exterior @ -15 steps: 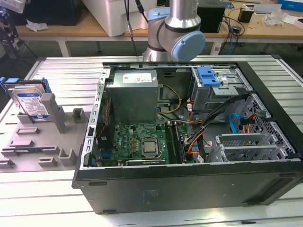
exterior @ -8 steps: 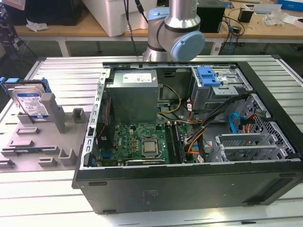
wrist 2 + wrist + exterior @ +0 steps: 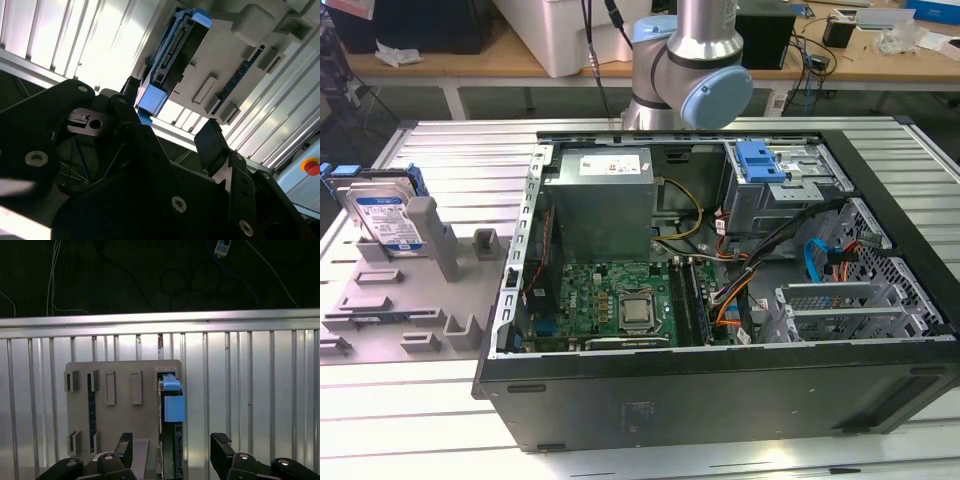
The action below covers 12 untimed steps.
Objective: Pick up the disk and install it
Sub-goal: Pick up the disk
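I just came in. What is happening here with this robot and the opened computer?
A robot arm stands behind an open computer case. Its gripper is open and holds nothing, and in the first wrist view it faces the disk. The disk stands on edge in a grey holder plate, at the exterior view's left of the case, with nothing touching it. So it is not yet picked up or installed.
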Tool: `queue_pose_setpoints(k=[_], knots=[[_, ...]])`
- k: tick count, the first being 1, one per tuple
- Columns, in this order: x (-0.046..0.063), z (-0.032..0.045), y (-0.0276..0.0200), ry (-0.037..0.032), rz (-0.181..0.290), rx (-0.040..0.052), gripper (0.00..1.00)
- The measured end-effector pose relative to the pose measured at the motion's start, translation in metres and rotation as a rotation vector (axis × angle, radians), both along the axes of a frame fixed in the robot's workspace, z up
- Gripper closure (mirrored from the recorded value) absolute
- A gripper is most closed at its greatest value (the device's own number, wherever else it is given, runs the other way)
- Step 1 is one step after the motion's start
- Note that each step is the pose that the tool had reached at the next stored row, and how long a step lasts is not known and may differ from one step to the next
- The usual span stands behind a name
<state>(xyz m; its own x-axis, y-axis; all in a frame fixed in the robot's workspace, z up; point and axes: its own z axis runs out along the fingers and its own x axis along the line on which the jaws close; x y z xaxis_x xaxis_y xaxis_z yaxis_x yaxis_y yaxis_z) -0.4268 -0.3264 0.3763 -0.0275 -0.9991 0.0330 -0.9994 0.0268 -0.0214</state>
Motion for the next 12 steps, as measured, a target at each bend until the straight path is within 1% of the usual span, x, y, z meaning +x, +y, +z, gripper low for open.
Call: queue_pose_setpoints(k=[6,9,12], knots=[[0.0000,-0.0008,0.0000,-0.0002,0.000,0.0004,0.28],[-0.0001,-0.0037,0.0000,-0.0002,0.000,0.0004,0.28],[-0.0023,-0.0083,0.0001,-0.0002,0.000,0.0003,0.28]])
